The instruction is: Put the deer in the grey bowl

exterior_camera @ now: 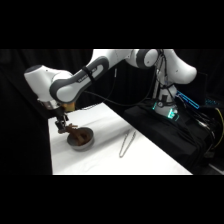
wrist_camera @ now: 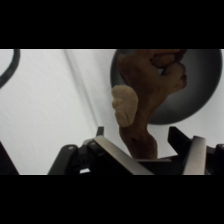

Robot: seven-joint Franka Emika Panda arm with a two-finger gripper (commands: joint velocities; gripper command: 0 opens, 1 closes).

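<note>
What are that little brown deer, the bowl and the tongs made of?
The deer looks like moulded plastic or rubber: matte brown, paler tan antler. The grey bowl seems matte plastic or ceramic, smooth and without glare; I can't tell which. The tongs look like metal: thin, silvery strips.

Deer [exterior_camera: 76, 131] over grey bowl [exterior_camera: 81, 144]; tongs [exterior_camera: 125, 143] lie right on table [exterior_camera: 105, 160].

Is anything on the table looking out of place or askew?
Only the deer: it sits tilted, partly over the grey bowl and partly outside its rim, between the fingers. The metal tongs lie flat on the table, apart from the bowl.
</note>
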